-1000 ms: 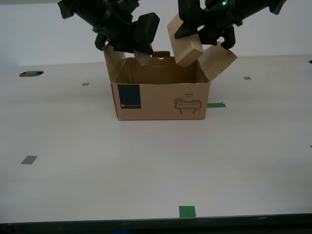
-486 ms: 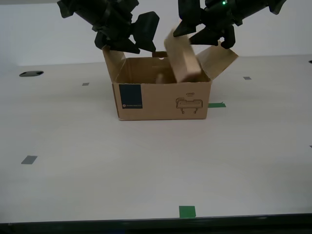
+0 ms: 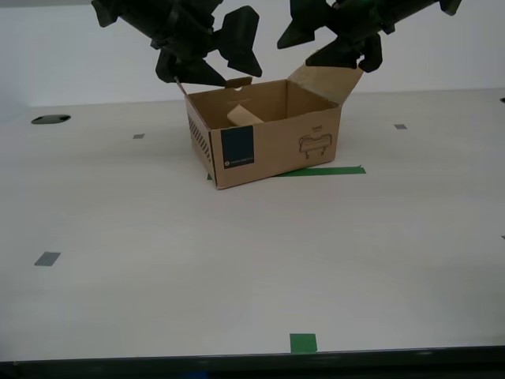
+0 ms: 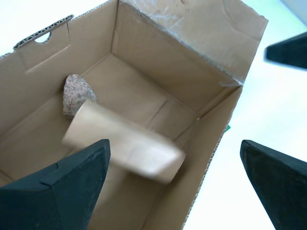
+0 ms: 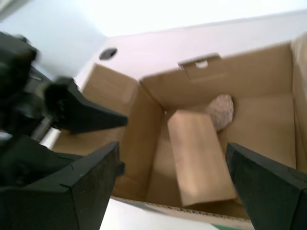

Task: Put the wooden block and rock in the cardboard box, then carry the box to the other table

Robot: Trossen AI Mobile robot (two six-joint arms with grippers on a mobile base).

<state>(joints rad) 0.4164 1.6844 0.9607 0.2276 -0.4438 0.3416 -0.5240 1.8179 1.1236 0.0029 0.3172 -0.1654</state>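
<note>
The cardboard box [image 3: 272, 150] stands open on the off-white table, turned at an angle, its dark blue label facing the exterior view. The wooden block [image 3: 245, 116] leans tilted inside it. Both wrist views show the block [image 4: 124, 143] [image 5: 199, 158] beside the rock [image 4: 76, 93] [image 5: 221, 109] on the box floor [image 4: 144, 91]. My first gripper [image 3: 325, 46] [image 5: 172, 153] hovers open and empty over the box's flap on the exterior view's right. My second gripper [image 3: 215, 61] [image 4: 175, 148] hangs open and empty over the box's other end. The other table is out of view.
A green tape strip [image 3: 323, 170] lies beside the box, and a green square [image 3: 302, 342] sits near the table's front edge. Grey tape squares [image 3: 47, 258] dot the surface. A dark grommet hole [image 3: 50, 119] is at the exterior view's far left.
My first gripper let go of the wooden block and my second let go of the rock; both dropped into the box. The box swung round and shifted, uncovering the green strip.
</note>
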